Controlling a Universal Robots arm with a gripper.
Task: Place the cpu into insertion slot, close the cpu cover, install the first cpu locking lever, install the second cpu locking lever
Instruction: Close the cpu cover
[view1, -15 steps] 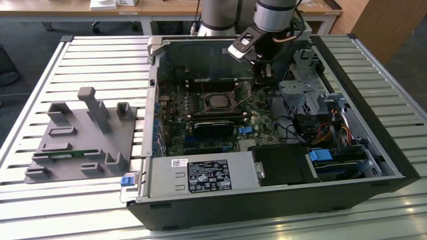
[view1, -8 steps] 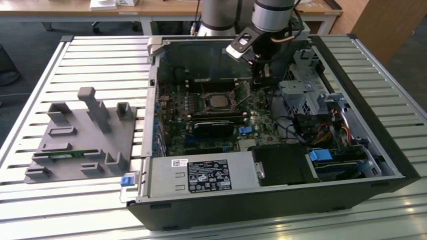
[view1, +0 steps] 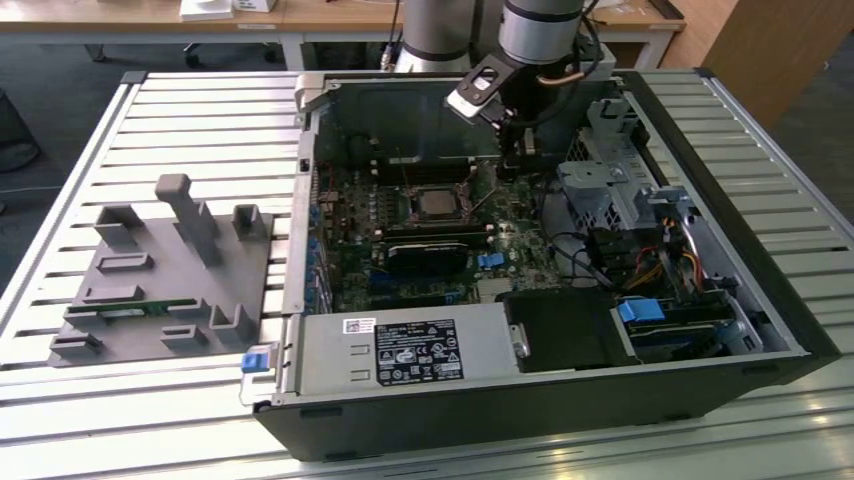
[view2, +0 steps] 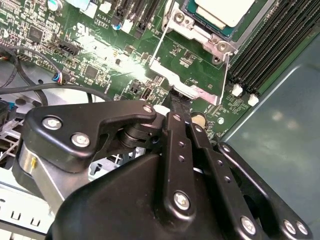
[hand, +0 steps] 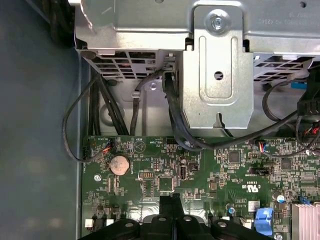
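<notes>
In the second wrist view the gripper (view2: 177, 100) has its black fingers (view2: 174, 131) pressed together with nothing between them. Their joined tip meets the near edge of the cpu cover (view2: 186, 84), a thin silvery frame that stands raised off the socket; green board shows through its window. Whether the tip pushes on the edge or only touches it cannot be told.

Just past the cover, the cpu (view2: 224, 10) lies flat in the socket, its pale silvery-tan top facing up. Dark memory slots (view2: 270, 45) run beside it on the motherboard (view2: 100, 55).

The first wrist view looks the other way over the joined fingertips. It shows a coin battery (hand: 119, 164), black cables (hand: 172, 120) and a bare metal drive cage (hand: 215, 75).

In the exterior view the arm reaches down into the open computer case (view1: 534, 420), and the gripper (view1: 518, 160) hangs just to the exterior view's right of the cpu (view1: 434, 203). The case lies on a slatted desk (view1: 200, 120), with a grey parts holder (view1: 160, 270) to the exterior view's left.
</notes>
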